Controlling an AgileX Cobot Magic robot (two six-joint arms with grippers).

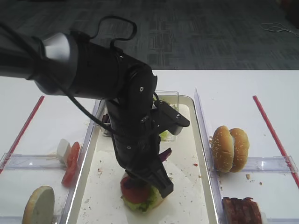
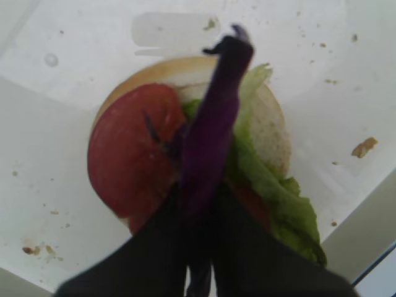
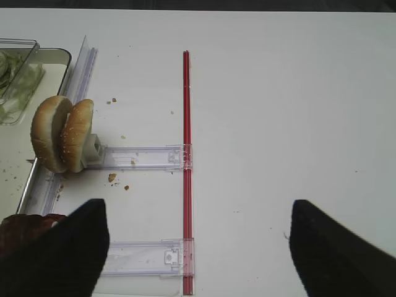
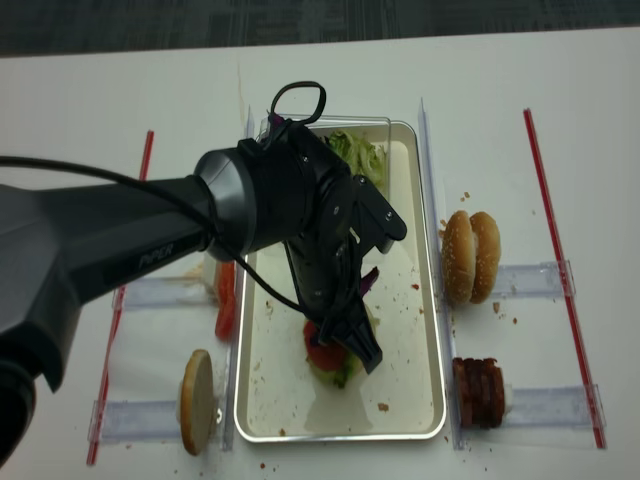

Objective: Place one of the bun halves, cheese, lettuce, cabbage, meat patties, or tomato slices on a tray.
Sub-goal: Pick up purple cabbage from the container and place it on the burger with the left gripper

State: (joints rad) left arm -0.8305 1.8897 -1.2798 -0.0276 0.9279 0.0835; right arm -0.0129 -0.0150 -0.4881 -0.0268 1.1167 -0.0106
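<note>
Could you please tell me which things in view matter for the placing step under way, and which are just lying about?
In use: left gripper, shut on the cabbage; tray; stack of bun, lettuce, tomato slice.

Lying about: upright bun halves, meat patties, red strip.

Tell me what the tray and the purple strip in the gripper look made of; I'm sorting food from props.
The tray: cream-white, smooth and glossy with a raised rim, probably enamelled metal or hard plastic. The purple strip: matte, curled and crinkled like a cabbage leaf; whether real or imitation can't be told.
</note>
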